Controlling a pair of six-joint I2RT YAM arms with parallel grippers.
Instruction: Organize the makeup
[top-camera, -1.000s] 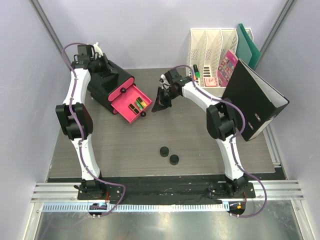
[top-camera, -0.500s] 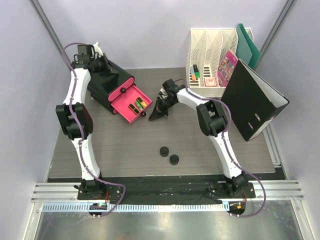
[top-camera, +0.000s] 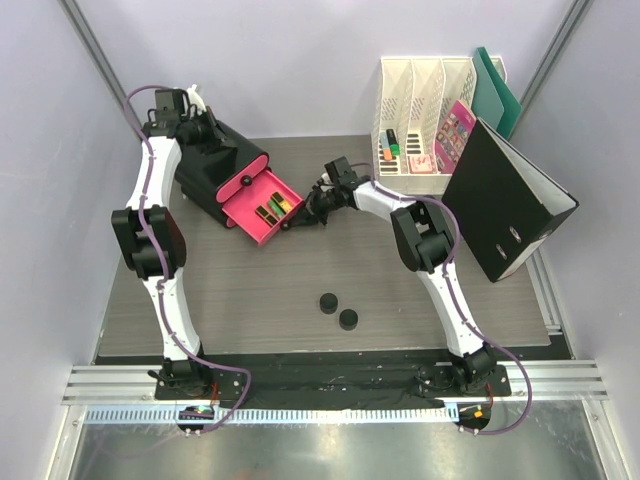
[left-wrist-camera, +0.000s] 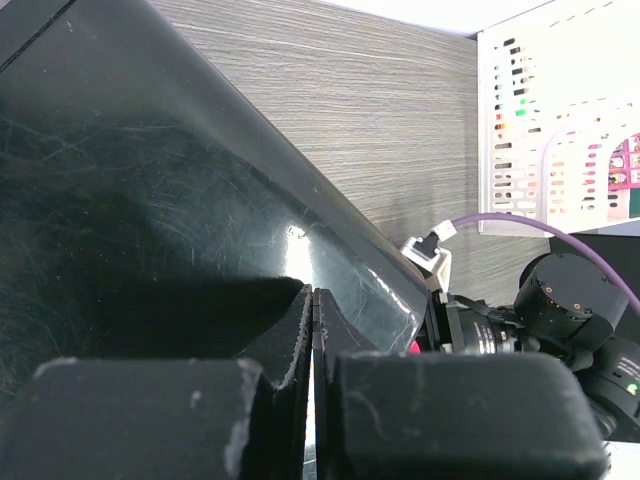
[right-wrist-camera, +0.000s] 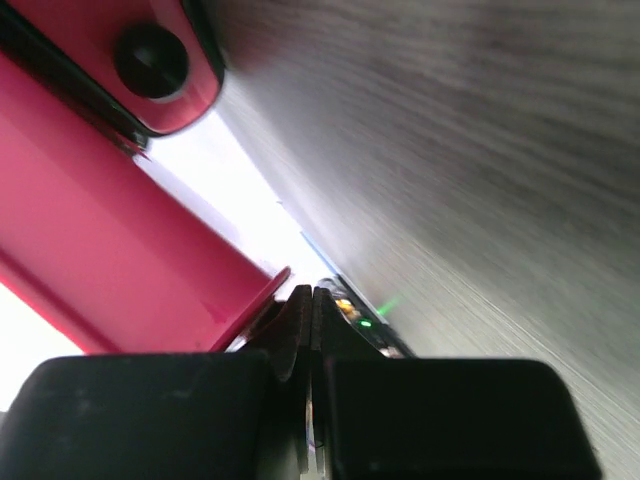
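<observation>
Black and round, two compacts (top-camera: 328, 302) lie side by side, almost touching, on the grey wood-grain tabletop (top-camera: 230, 290). They sit close to its near edge, about midway along, well apart from everything else.

Farther in, my right fingers (top-camera: 300, 216) are pressed together on nothing, with their tips just beside the front of the pink drawer (top-camera: 250, 212). From that wrist the drawer's pink side fills the left, and a black knob (right-wrist-camera: 150, 60) shows above it.

The drawer stands pulled out of the black box (top-camera: 205, 175), toward the middle of the tabletop. More makeup (top-camera: 275, 210) lies in it: dark cases with gold, plus something orange and something green, too small to name.

The box sits askew toward the far left corner. My left fingers (left-wrist-camera: 305, 330) are shut flat against each other, empty, tips down at its glossy top.

At the far right corner stands a white rack (top-camera: 425, 110) holding marker pens (top-camera: 392, 148) and a pink card (top-camera: 457, 130). A black binder (top-camera: 505, 200) leans just right of it, along the right edge.
</observation>
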